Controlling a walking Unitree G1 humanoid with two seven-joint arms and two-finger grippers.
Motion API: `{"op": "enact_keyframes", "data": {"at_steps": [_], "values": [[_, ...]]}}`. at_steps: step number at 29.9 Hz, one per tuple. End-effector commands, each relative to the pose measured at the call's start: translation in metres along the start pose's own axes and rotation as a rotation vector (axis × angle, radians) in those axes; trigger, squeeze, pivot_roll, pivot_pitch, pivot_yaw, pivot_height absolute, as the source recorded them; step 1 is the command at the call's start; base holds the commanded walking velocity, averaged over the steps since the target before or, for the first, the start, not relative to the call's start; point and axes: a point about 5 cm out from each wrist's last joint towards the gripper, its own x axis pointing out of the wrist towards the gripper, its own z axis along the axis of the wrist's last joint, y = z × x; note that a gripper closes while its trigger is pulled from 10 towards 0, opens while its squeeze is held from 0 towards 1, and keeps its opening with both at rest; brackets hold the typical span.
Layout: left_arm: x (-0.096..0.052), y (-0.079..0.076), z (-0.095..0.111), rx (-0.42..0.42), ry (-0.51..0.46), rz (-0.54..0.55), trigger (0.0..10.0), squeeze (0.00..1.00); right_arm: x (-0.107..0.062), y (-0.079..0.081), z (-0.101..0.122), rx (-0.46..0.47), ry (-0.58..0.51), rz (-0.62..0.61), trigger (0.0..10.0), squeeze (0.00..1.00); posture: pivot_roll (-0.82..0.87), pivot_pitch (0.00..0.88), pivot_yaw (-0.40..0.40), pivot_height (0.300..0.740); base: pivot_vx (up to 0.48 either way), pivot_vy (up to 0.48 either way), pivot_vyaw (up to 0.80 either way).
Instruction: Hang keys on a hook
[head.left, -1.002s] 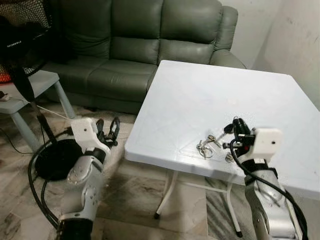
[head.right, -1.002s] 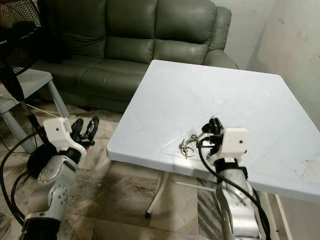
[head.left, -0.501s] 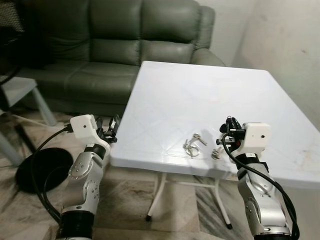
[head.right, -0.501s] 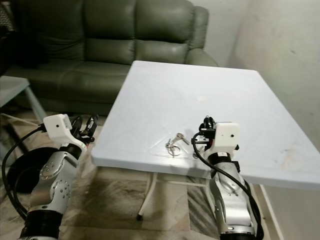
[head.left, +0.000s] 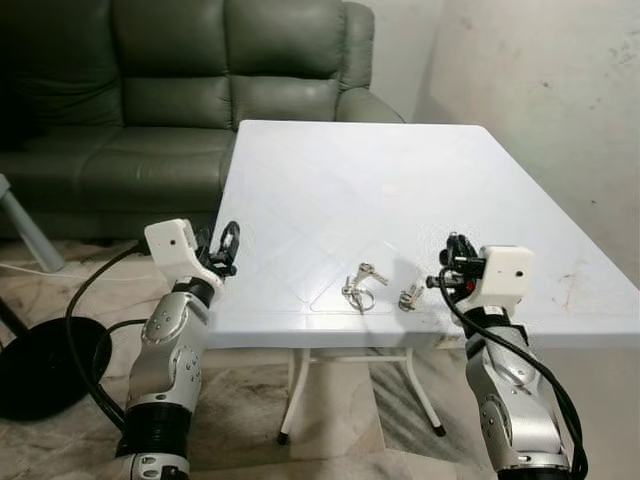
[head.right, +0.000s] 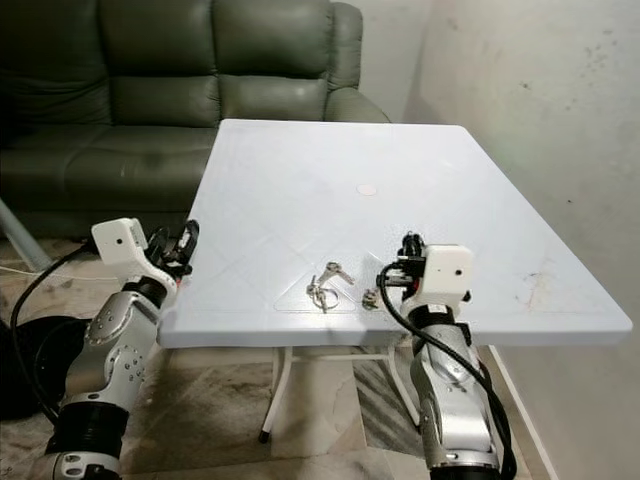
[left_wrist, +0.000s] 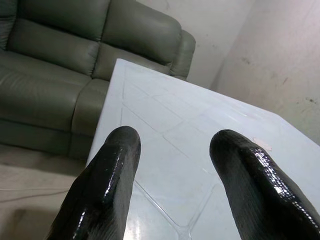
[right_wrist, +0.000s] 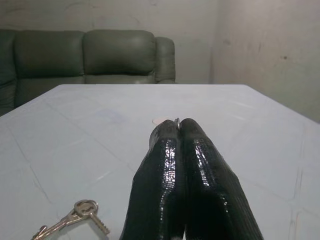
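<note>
Looks like we're past the start here, a key already picked up in the right gripper, and I can't spot any hook anywhere, so my guess is the step in hand is carrying it towards the hook. Nearest to the camera, the right gripper (head.left: 447, 262) sits over the near edge of the white table (head.left: 330, 175), fingers pressed tight together with a thin bit of metal between their tips as far as the right wrist view shows. The left gripper (head.left: 224, 246) is off the near left corner of the table, jaws spread wide apart, holding nothing and touching nothing. The other keys (head.left: 358, 287) lie flat on the tabletop close to the near edge, just left of the right gripper, and there's a second small metal piece (head.left: 409, 295) between them and that gripper, can't tell if it's part of the bunch. Next move probably means the right fingers have to stay shut and carry the held key on to the hook, since it will likely drop if they part. Beyond the table is a dark green sofa (head.left: 190, 70), and a plain wall (head.left: 540, 90) on the far right
</note>
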Motion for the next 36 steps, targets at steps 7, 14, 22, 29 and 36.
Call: {"op": "enact_keyframes", "data": {"at_steps": [7,14,22,29,36], "values": [[0.0010,0.0028,0.0030,-0.007,-0.010,0.011,10.0,0.00,0.0009,-0.0030,0.0028,-0.003,-0.011,-0.016,10.0,0.00,0.03,0.000,-0.010,0.740,0.000,0.000,-0.72],[0.0010,0.0025,0.0028,-0.008,-0.006,0.005,10.0,0.00,0.0026,-0.0019,0.0039,-0.004,-0.014,-0.010,10.0,0.00,0.03,0.000,-0.012,0.740,0.000,0.343,-0.72],[0.0007,0.0016,-0.0006,-0.013,0.026,0.009,10.0,0.00,0.0017,0.0002,0.0038,-0.004,-0.011,0.000,10.0,0.00,0.03,0.000,-0.016,0.740,0.000,0.060,-0.72],[0.0006,0.0012,-0.0026,-0.035,0.037,0.021,10.0,0.00,0.0010,-0.0013,0.0040,-0.008,-0.009,-0.001,10.0,0.00,0.03,0.000,-0.019,0.740,0.000,0.000,-0.72],[0.0001,0.0016,-0.0023,-0.023,0.040,0.021,10.0,0.00,0.0007,-0.0008,0.0036,-0.007,-0.007,0.001,10.0,0.00,0.03,0.000,-0.020,0.740,0.000,0.000,-0.72]]}}
